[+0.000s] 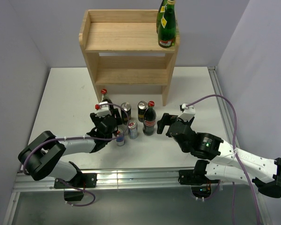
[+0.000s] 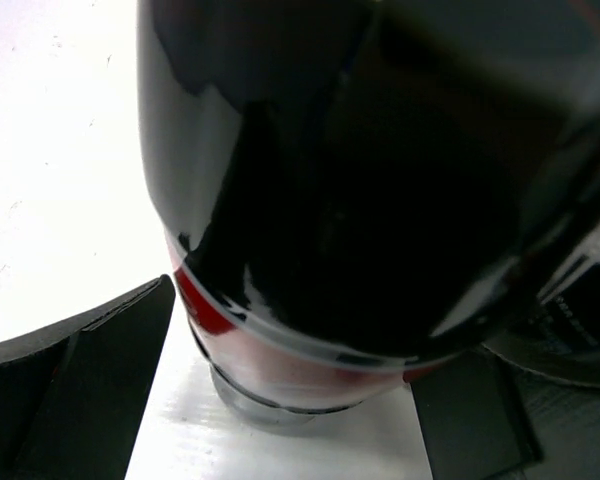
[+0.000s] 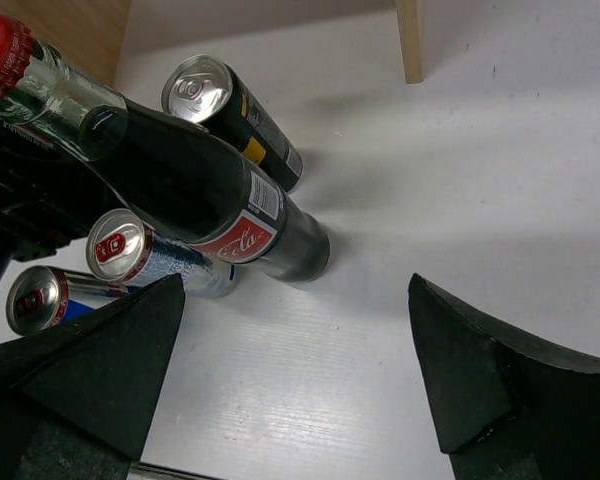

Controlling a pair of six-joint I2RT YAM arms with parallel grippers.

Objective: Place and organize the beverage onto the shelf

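The light wooden shelf [image 1: 126,40] stands at the back of the table; two green bottles [image 1: 167,26] stand on the right of its top tier. My left gripper [image 1: 107,123] is open around a dark cola bottle [image 2: 360,180] with a red cap [image 1: 104,92], which stands on the table between its fingers [image 2: 80,380]. My right gripper [image 1: 163,123] is open and empty, just right of a second cola bottle [image 1: 150,119], also in the right wrist view [image 3: 210,200]. Several cans stand between the grippers: two black cans [image 3: 235,115] and two silver-blue cans [image 3: 150,255].
One black can [image 1: 126,110] stands close in front of the shelf's lower tier. A shelf side panel foot [image 3: 410,40] reaches the white table. A metal rail [image 1: 131,177] runs along the near edge. Grey walls close in the left, right and back.
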